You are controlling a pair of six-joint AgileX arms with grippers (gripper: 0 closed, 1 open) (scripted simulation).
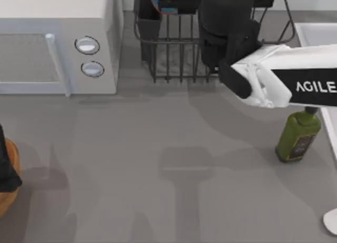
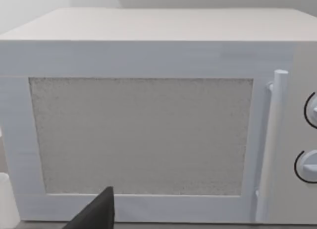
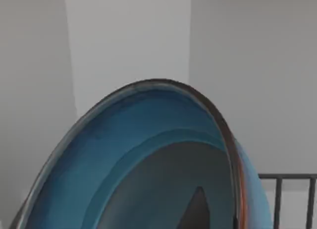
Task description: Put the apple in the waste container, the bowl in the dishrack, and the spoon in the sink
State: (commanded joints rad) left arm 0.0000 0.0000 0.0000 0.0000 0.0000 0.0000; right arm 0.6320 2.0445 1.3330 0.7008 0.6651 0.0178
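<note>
Blue bowl (image 3: 148, 159) tilted over the dishrack (image 1: 174, 48), upper centre of frame | right claw (image 1: 221, 32) seemingly grasping it | step: racking | next: lower between bars, release | left claw's state: cannot tell

Microwave (image 1: 55, 40): one, with two round knobs (image 1: 87, 45).
Dishrack (image 1: 179, 53): one, just beside the microwave.
Bowl (image 3: 148, 159): one, blue, over the dishrack.
Bottle (image 1: 298, 136): one, green, well apart from the microwave.
Waste container (image 1: 8, 185): one, partly seen, in front of the microwave.
Sink (image 1: 316, 35): one, to the right of the dishrack.
Arms: two.
</note>
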